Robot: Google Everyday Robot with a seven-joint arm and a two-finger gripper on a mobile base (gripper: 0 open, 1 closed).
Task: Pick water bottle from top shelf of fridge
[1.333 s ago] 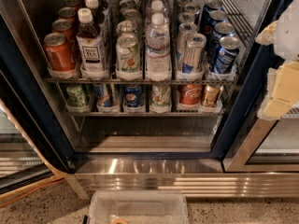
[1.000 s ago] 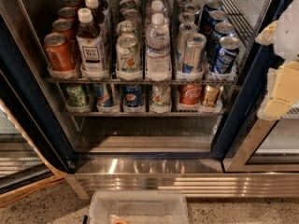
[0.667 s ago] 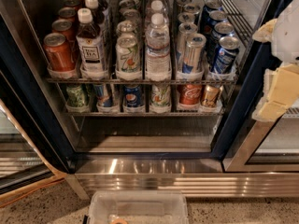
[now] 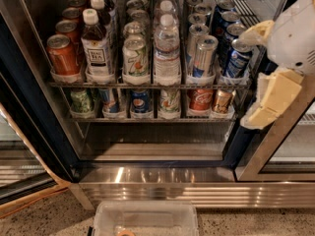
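The clear ribbed plastic water bottle (image 4: 167,50) with its white screw cap and red-banded label stands upright at the front of its lane on the top shelf (image 4: 147,85), a silver wire rack with clear front stops. I count three water bottles in that lane, the two behind showing mostly by their caps. The front row has six lanes: a red can, a dark tea bottle (image 4: 97,45) with a white cap, a green-and-white can, the water bottle, a slim silver-and-blue can, then a blue can. The tea lane also shows three caps. Below, the second wire rack carries six short soda cans along its front.

The robot's white-and-cream gripper (image 4: 269,98) hangs at the right, in front of the dark-framed glass-door fridge (image 4: 29,107) by the right door post. It stands fully open, and it seems to carry nothing. The bottle lies to its left and deeper in, long axis vertical, with two can lanes between, so I reckon the reach must go leftward and inward
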